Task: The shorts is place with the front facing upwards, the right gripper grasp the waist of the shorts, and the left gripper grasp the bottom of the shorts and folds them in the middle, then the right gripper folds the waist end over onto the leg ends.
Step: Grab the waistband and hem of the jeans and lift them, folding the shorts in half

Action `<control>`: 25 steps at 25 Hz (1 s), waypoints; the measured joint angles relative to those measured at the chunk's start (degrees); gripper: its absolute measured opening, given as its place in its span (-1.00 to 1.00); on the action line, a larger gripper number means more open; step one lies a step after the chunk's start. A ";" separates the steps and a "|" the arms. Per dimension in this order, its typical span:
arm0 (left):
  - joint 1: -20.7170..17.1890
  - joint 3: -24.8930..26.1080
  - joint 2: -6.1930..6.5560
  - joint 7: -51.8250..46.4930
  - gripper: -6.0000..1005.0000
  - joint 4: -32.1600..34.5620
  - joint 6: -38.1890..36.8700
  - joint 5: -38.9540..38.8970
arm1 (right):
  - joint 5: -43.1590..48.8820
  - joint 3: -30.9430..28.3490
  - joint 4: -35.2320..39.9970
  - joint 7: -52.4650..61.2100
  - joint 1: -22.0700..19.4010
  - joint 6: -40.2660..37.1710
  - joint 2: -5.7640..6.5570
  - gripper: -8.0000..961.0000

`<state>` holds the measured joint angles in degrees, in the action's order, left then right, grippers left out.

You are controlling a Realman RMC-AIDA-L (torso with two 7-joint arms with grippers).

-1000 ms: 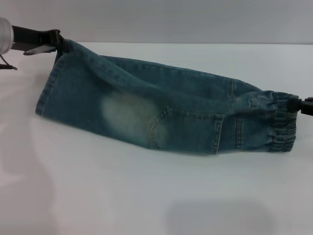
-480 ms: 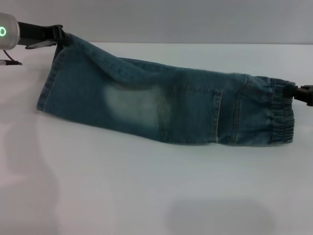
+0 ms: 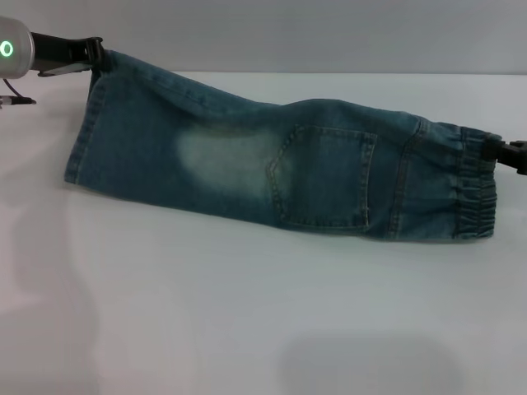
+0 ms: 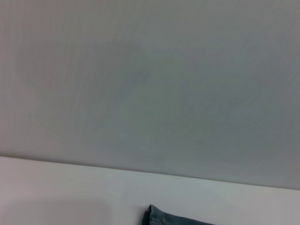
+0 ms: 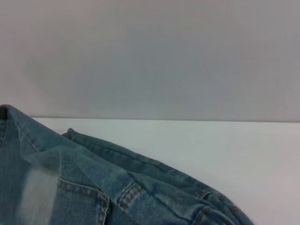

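The blue-green denim shorts [image 3: 272, 169] hang stretched between my two arms, folded lengthwise, with a pale faded patch and a stitched pocket facing me. At the far left my left gripper [image 3: 92, 54] is shut on the upper corner of the bottom hem [image 3: 82, 136]. On the right edge my right gripper [image 3: 494, 152] is shut on the ruffled waist [image 3: 476, 193]. The lower edge of the shorts touches the white table [image 3: 247, 313]. Denim folds [image 5: 93, 183] fill the low part of the right wrist view, and a small denim corner [image 4: 159, 218] shows in the left wrist view.
A plain grey wall [image 3: 288, 33] rises behind the table's far edge. A thin dark cable [image 3: 15, 100] hangs from my left arm at the left.
Both grippers kept their hold while the shorts were pulled tauter and rolled over. The pocket and faded patch now face me flat, and the sag in the middle is gone.
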<state>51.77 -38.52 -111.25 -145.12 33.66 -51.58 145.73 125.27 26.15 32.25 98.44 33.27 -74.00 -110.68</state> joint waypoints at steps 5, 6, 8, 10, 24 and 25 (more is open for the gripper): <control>0.00 -0.36 -0.11 -0.43 -0.61 0.00 1.14 0.00 | -0.03 -0.14 0.00 0.01 -0.05 1.37 -0.06 -0.99; 0.00 -0.37 -0.15 -0.50 -0.61 0.00 1.35 0.00 | -0.03 -0.14 0.00 0.01 -0.04 1.60 -0.07 -0.99; -0.01 -0.40 -0.23 -0.52 -0.60 0.00 1.58 -0.01 | -0.03 -0.15 -0.16 0.01 0.11 1.90 -0.12 -0.99; -0.01 -0.41 -0.33 -0.52 -0.60 0.00 1.89 -0.04 | -0.03 -0.10 -0.51 0.01 0.33 2.18 -0.12 -0.99; 0.27 -0.34 -0.96 -0.52 -0.58 0.00 3.92 -0.45 | -0.03 0.43 -0.73 0.01 0.66 2.64 -0.08 -0.99; 0.32 -0.26 -0.99 -0.52 -0.58 0.00 4.00 -0.46 | -0.03 0.44 -0.78 0.01 0.66 2.64 -0.09 -0.99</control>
<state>52.09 -38.78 -112.24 -145.64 33.66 -47.58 145.27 125.24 26.60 31.47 98.46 33.92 -71.37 -110.77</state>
